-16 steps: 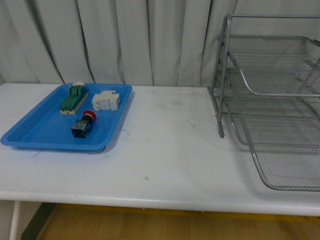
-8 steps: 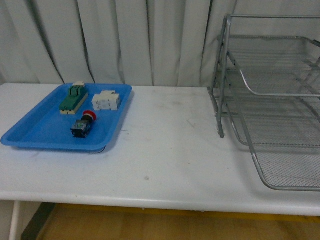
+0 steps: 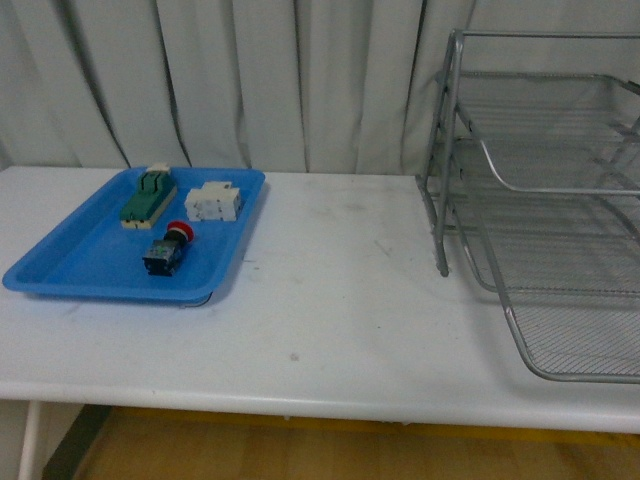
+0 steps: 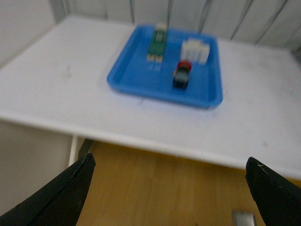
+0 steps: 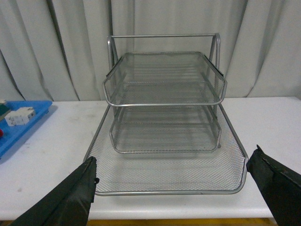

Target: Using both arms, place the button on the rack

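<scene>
The button [image 3: 167, 248], red cap on a black-and-blue body, lies in the blue tray [image 3: 80, 260] at the table's left; it also shows in the left wrist view [image 4: 182, 75]. The silver three-tier wire rack [image 3: 560, 200] stands at the right and fills the right wrist view [image 5: 164, 127]. Neither arm shows in the front view. My left gripper [image 4: 171, 193] is open and empty, off the table's front edge above the floor, well short of the button. My right gripper [image 5: 171, 193] is open and empty, in front of the rack's bottom tier.
A green switch block [image 3: 147, 195] and a white block [image 3: 213, 202] also lie in the blue tray. The white table [image 3: 340, 290] has a front edge close to the camera. Grey curtains hang behind. Wooden floor [image 4: 160, 188] lies below the left gripper.
</scene>
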You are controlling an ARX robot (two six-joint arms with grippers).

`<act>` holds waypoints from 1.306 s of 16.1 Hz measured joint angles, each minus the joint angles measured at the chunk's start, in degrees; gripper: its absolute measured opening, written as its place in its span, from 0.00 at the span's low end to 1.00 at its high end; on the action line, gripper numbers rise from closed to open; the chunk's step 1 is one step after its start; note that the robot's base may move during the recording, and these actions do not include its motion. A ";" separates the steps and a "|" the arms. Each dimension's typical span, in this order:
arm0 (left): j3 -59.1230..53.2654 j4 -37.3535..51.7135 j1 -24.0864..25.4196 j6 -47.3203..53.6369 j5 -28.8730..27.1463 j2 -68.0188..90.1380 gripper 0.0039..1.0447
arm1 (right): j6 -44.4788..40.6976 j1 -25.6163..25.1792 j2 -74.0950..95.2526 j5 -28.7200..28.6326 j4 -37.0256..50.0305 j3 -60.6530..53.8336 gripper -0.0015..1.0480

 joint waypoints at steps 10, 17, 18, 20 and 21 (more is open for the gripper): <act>38.84 35.69 0.42 4.35 9.11 80.59 0.94 | -0.07 0.00 0.00 -0.02 0.00 0.00 0.94; 69.20 20.92 4.50 10.45 8.66 111.69 0.94 | -0.07 0.00 0.00 -0.02 0.00 0.00 0.94; 70.77 19.96 4.90 10.16 8.70 113.31 0.94 | -0.07 0.00 0.00 -0.02 0.00 0.00 0.94; 73.05 17.16 5.25 9.88 9.88 116.21 0.94 | -0.07 0.00 0.00 -0.04 0.00 0.00 0.94; 74.14 16.22 5.44 9.55 10.21 117.33 0.94 | -0.07 0.00 0.00 -0.02 0.02 0.00 0.94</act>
